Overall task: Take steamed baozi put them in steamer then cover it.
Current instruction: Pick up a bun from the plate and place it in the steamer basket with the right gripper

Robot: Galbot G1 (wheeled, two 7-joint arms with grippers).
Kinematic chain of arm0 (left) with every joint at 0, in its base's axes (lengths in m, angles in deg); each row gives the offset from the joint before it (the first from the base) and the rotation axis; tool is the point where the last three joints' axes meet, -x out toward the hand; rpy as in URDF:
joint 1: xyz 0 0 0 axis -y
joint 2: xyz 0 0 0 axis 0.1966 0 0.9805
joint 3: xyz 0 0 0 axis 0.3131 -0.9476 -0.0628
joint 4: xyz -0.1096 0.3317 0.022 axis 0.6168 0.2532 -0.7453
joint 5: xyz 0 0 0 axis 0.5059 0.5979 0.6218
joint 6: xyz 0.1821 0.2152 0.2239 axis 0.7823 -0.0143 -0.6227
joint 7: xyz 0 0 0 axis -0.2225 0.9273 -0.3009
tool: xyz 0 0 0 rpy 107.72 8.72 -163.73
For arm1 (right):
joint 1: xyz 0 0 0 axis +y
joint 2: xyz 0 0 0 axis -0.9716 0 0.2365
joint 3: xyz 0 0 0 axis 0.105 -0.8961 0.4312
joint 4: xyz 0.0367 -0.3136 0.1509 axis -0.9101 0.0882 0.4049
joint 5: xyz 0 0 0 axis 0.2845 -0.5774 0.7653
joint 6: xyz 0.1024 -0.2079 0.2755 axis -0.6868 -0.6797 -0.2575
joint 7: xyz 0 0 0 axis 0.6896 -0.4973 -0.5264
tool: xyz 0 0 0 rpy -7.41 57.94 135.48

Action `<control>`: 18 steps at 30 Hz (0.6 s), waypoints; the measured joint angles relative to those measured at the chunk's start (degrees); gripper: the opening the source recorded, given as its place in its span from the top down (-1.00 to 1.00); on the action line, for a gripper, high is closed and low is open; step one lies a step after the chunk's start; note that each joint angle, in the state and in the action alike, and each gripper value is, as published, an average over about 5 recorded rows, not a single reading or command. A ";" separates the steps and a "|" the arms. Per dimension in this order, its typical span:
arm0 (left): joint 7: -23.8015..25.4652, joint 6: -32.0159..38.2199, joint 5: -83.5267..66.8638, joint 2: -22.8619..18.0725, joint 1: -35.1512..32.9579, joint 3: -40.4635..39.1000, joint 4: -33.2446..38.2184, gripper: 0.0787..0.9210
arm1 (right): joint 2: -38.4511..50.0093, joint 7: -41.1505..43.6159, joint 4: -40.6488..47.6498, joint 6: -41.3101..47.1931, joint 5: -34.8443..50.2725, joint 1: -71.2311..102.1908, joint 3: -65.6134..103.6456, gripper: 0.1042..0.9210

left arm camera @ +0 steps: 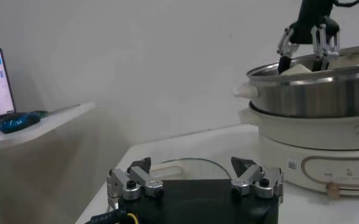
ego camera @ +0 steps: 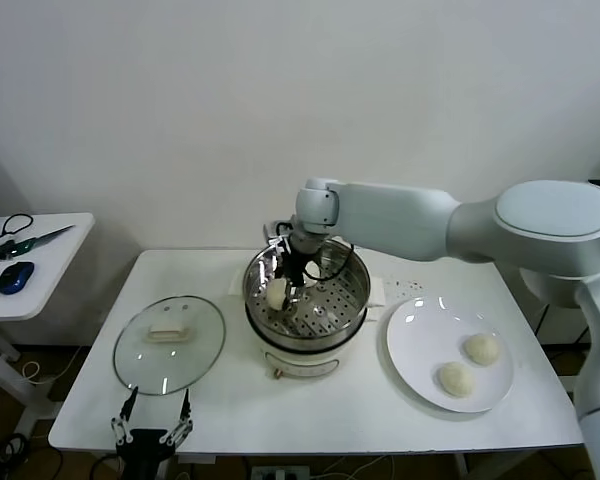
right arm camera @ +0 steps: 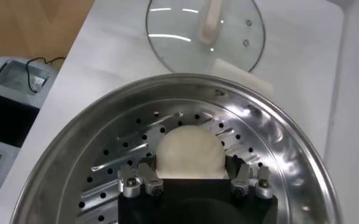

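Lowering: you have one bun [right arm camera: 188,152] down inside the steamer [ego camera: 352,297], on or just above its perforated tray.
Right gripper [right arm camera: 191,181]: its fingers sit either side of that bun, set wide, seemingly in contact; it looks like a grip about to let go, so judge the bun seated before you lift away.
Steamer: it stands mid-table, between the lid and the plate, which keeps both within short reach.
Remaining buns: two more [ego camera: 482,348] [ego camera: 455,378] wait on the white plate [ego camera: 412,340] at the robot's right, apart from each other and easy to pinch singly.
Lid [ego camera: 170,343]: it lies flat on the table [ego camera: 100,400] to the steamer's left, handle up, ready for covering.
Left gripper [ego camera: 152,432]: it is parked at the table's near edge by the lid, fingers spread wide, holding nothing.
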 measured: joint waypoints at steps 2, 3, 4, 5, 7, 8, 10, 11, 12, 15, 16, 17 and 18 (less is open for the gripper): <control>0.00 0.03 0.00 0.00 0.02 0.04 -0.13 -0.77 | -0.05 -0.19 0.26 -0.01 -0.26 0.42 0.13 -0.51; 0.00 0.04 0.00 0.00 0.03 0.05 -0.20 -0.77 | -0.06 -0.31 0.34 0.00 -0.36 0.58 0.22 -0.52; 0.00 0.04 0.00 0.00 0.04 0.05 -0.24 -0.77 | -0.06 -0.44 0.41 0.03 -0.43 0.73 0.31 -0.53; -0.01 0.05 -0.01 0.00 0.05 0.05 -0.28 -0.77 | -0.05 -0.56 0.48 0.07 -0.48 0.85 0.42 -0.57; -0.01 0.06 -0.01 0.00 0.10 0.06 -0.31 -0.77 | -0.03 -0.80 0.59 0.15 -0.53 1.06 0.66 -0.64; -0.01 0.06 -0.01 0.00 0.13 0.07 -0.31 -0.77 | 0.00 -0.87 0.60 0.18 -0.54 1.10 0.78 -0.69; -0.01 0.06 0.00 0.00 0.16 0.07 -0.32 -0.77 | 0.19 -0.93 0.45 0.19 -0.63 1.08 0.96 -0.73; -0.01 0.06 0.00 0.00 0.16 0.07 -0.32 -0.77 | 0.34 -0.92 0.30 0.17 -0.71 1.00 1.01 -0.75; -0.02 0.06 0.00 0.00 0.14 0.08 -0.32 -0.77 | 0.55 -0.86 0.09 0.13 -0.79 0.87 1.05 -0.75; -0.03 0.08 0.00 0.00 0.04 0.11 -0.33 -0.77 | 1.41 -0.53 -0.75 -0.09 -1.00 0.20 1.07 -0.76; -0.04 0.09 0.00 0.01 0.01 0.13 -0.33 -0.77 | 1.79 -0.35 -1.11 -0.19 -1.06 -0.14 1.06 -0.76; -0.05 0.09 0.00 0.01 -0.01 0.15 -0.34 -0.77 | 2.21 -0.14 -1.49 -0.30 -1.10 -0.53 1.03 -0.76; -0.05 0.09 0.01 0.01 -0.01 0.16 -0.33 -0.77 | 2.71 0.11 -1.92 -0.42 -1.15 -1.01 0.97 -0.76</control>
